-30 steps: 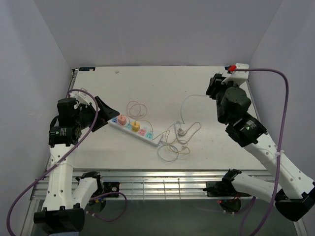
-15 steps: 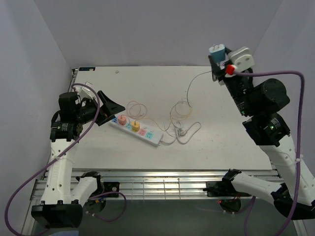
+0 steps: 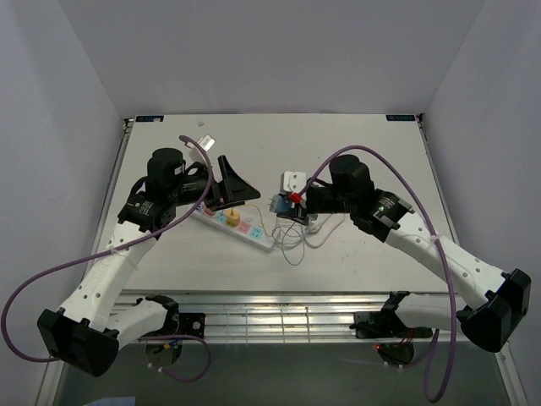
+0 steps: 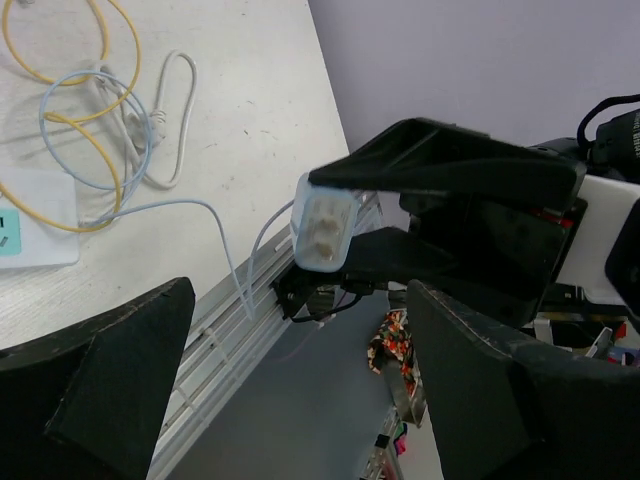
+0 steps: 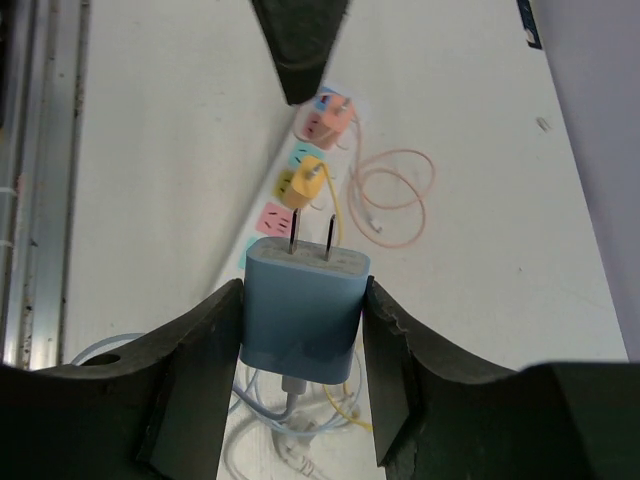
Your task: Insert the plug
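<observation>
Nearest the arm bases, a loose tangle of thin cables is lying on the white worktop. Its white, pale blue and yellow loops are crossing one another just beside the right end of the power strip. The strip is lying slantwise, its left end farther back than its right. It is carrying a yellow adapter and a pink adapter, with a free cyan socket between them and a free pink socket next to the yellow one. A pinkish cable coil is resting just behind the strip.

Just beyond the tangle, the right end effector is clamping the blue plug, one finger pressing on each flat side. The plug is hanging in the air, apart from the strip. Its two metal prongs are bare and pointing across toward the strip and the other arm. A pale cable is trailing from its back end into the tangle.

Farther back and to the left, the left end effector is hovering high above the strip, its black fingers spread wide with nothing between them. It is not touching the strip. In its wrist view the plug's pronged face is showing in the gap.
</observation>
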Tool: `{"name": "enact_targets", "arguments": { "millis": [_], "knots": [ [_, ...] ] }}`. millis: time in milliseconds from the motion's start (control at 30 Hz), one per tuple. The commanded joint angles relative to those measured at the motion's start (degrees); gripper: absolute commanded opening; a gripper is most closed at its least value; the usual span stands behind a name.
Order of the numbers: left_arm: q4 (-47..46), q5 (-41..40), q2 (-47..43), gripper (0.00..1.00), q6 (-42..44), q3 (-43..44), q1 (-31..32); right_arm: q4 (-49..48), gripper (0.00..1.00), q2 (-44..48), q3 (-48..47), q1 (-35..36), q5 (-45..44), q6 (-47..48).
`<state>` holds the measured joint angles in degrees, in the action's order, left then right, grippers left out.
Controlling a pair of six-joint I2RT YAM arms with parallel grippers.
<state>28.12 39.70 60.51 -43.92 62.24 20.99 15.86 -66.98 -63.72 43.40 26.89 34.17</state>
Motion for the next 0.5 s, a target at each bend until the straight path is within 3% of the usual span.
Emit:
{"name": "enact_targets", "arguments": {
  "millis": [0,467],
  "knots": [
    [-5.61,1.43,-0.92,0.98,-1.69,-0.89,1.59,-0.3,0.11,-0.69,-2.11,2.48,5.71,2.92],
    [-6.59,-1.38,1.54,0.95,-0.81,-2.38,7.3,-3.11,0.11,-2.1,-3.51,3.54,7.03,1.42]
  ]
}}
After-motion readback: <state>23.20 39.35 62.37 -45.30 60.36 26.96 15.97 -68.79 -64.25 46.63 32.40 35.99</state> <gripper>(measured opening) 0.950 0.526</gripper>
